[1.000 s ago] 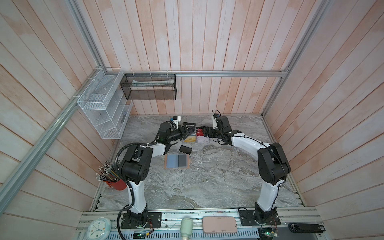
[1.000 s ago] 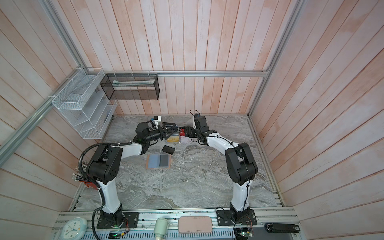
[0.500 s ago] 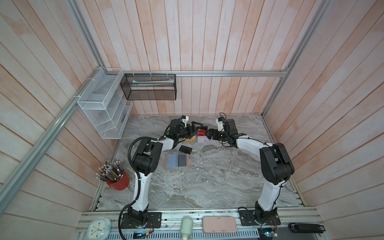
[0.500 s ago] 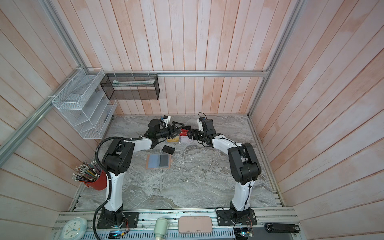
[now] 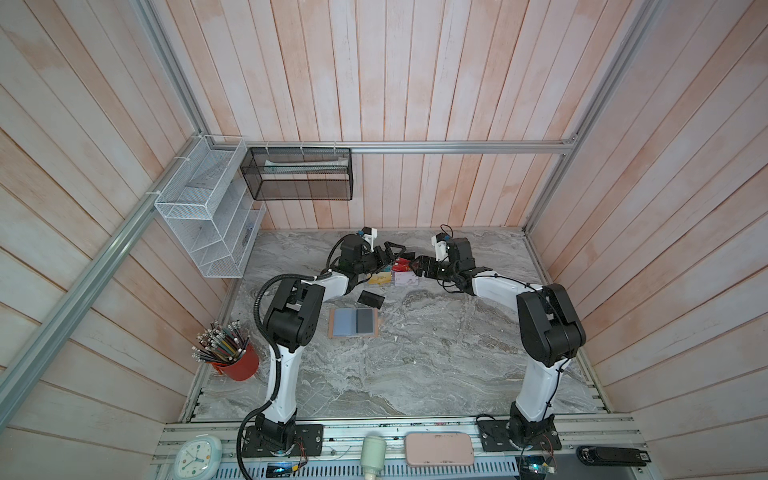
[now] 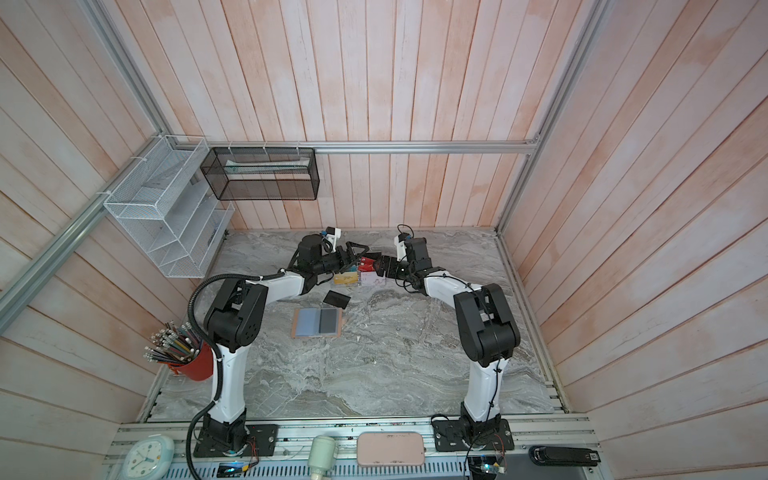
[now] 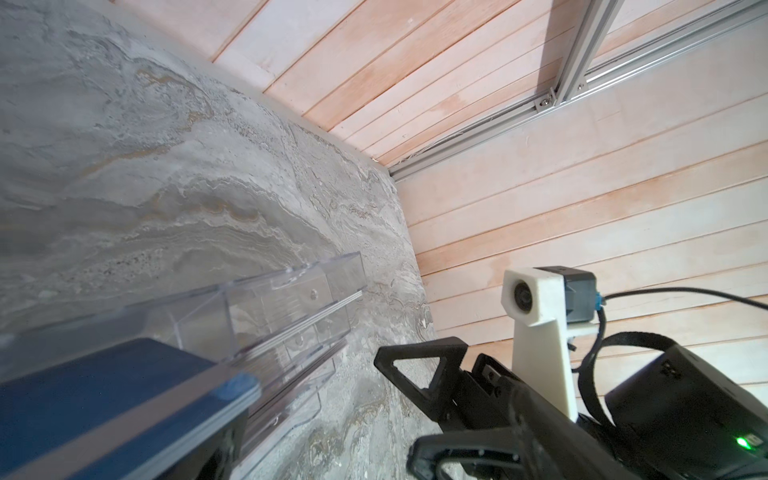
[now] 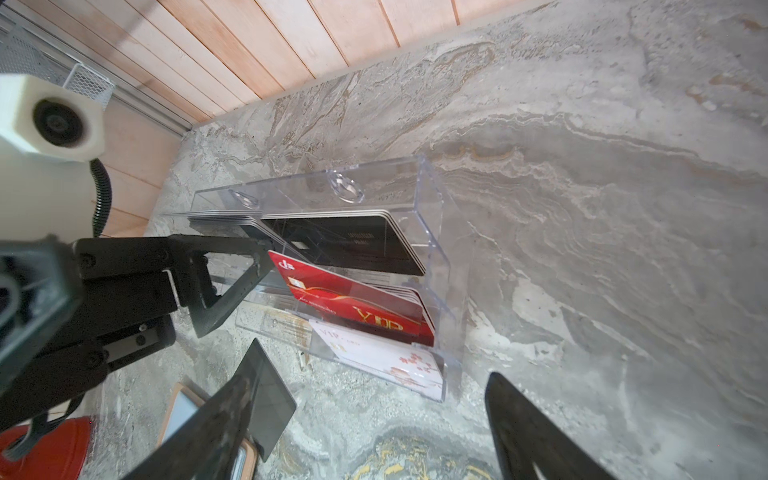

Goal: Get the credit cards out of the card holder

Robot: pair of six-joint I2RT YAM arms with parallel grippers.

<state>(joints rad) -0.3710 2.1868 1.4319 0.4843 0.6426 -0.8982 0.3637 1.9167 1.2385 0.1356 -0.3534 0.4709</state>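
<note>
The card holder (image 5: pixel 354 328) lies open on the tabletop (image 5: pixel 436 353); a black credit card (image 5: pixel 371 298) rests just beyond it; farther back, left gripper (image 5: pixel 392 252) and right gripper (image 5: pixel 417 265) both gape wide at a clear acrylic rack (image 8: pixel 432 232) whose red card (image 8: pixel 353 297) reads "VIP".

Showing the card holder (image 5: pixel 354 323) lying opened flat on the marble tabletop (image 5: pixel 436 353), a tan-pink rim framing pale blue and grey panels side by side. Showing one plain black credit card (image 5: pixel 371 299) lying flat and askew just beyond its far edge, contact being unclear.
</note>
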